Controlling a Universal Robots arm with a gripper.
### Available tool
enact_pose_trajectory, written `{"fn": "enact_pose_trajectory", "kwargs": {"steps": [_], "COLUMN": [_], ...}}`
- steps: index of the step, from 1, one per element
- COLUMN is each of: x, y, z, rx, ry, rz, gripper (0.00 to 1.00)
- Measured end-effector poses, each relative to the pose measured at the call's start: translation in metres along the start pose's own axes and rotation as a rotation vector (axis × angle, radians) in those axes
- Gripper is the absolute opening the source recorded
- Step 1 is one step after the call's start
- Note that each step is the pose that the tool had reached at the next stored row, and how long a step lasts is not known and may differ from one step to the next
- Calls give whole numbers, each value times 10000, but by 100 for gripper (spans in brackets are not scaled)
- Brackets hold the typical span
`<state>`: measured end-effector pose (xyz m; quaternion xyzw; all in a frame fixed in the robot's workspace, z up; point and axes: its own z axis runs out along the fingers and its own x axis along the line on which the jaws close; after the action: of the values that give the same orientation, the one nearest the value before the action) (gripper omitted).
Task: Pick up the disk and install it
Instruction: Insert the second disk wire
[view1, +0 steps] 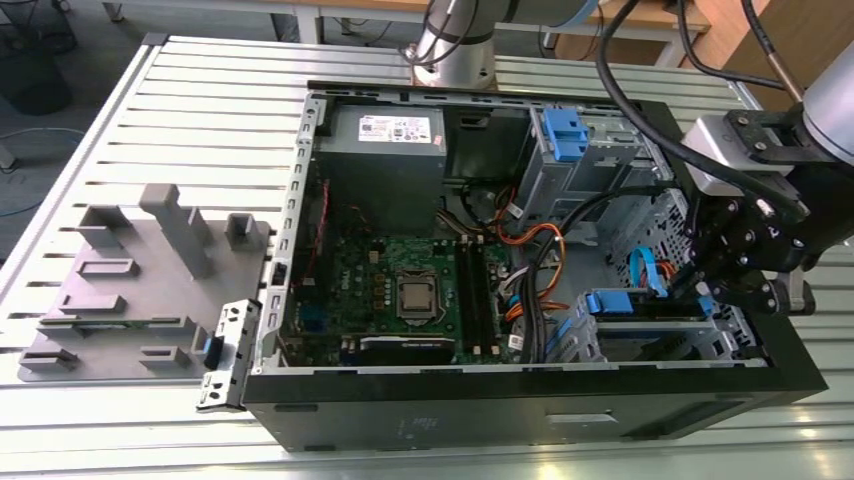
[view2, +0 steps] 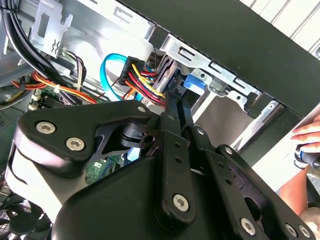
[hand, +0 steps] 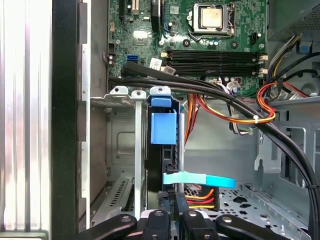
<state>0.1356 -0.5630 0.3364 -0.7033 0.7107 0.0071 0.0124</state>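
Observation:
The disk (view1: 622, 303) stands on edge in the drive bay at the near corner of the open computer case (view1: 441, 425), on the exterior view's right. Its blue handle (hand: 163, 127) points up toward the motherboard side in the first wrist view. In the second wrist view another blue piece, at the disk's other end, sits just past my fingertips. My gripper (view1: 714, 290) hangs over the bay at the disk's cable end. Its two black fingers (view2: 172, 150) run close together, and the gripper (view2: 175, 96) looks shut, with its tips against the disk's edge beside the red and yellow power plug (view2: 145, 75).
A light-blue data cable (hand: 200, 179) and bundled black cables (hand: 225, 100) cross the bay near the disk. A grey cage with a blue latch (view1: 565, 135) and the power-supply box (view1: 387, 135) sit at the case's far side. A person's hand (view2: 306, 134) rests outside the case. A grey fixture (view1: 134, 270) lies to the left in the exterior view.

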Motion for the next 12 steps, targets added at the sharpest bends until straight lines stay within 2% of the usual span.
{"fn": "enact_pose_trajectory", "kwargs": {"steps": [12], "x": [0], "y": [15], "z": [25], "rx": [0], "ry": [0], "rz": [0], "gripper": [16]}}
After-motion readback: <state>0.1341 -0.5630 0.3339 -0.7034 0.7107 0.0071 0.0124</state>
